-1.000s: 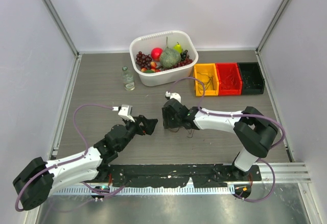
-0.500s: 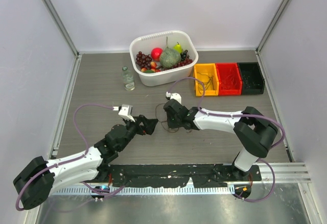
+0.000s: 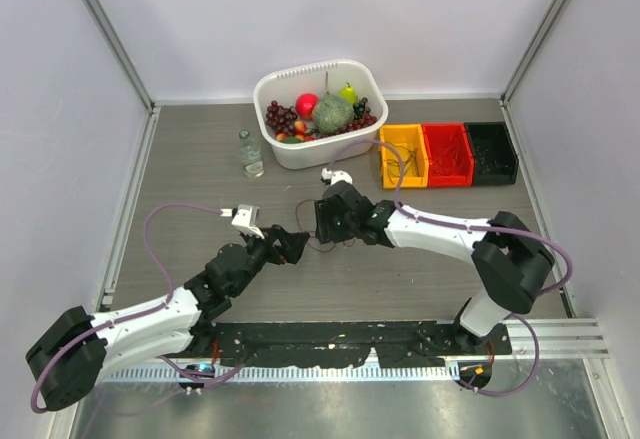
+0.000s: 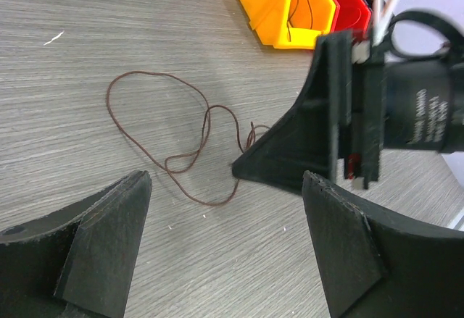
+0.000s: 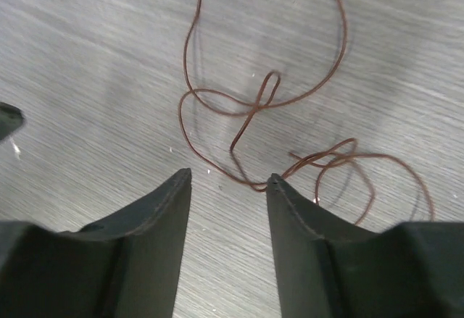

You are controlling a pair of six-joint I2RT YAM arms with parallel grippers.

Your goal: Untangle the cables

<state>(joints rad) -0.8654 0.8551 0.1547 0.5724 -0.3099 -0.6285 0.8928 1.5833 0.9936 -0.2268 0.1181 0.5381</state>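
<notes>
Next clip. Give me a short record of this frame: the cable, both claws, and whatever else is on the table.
cable: thin reddish-brown wire, loose loops crossing each other, lying on the table
left claw: open, empty, raised beside the loops
right claw: open, over the cable; the wire runs past one fingertip, not pinched
yellow bin: far side, a thin wire inside
other: white tub of fruit; small bottle
untangling: not done
</notes>
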